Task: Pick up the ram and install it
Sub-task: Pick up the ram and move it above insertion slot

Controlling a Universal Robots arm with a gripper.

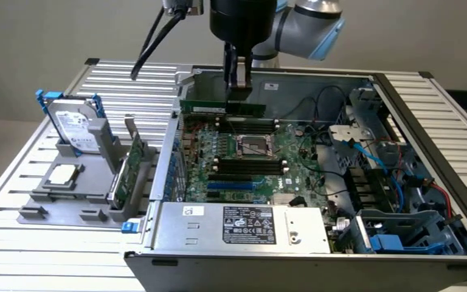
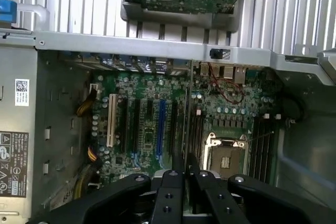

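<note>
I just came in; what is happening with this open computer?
The tool of a grey robot arm is shut on a long, thin green memory stick and holds it on edge above the open grey metal computer case, over the long black memory slots beside the silver processor socket. It is not seated yet.
</note>
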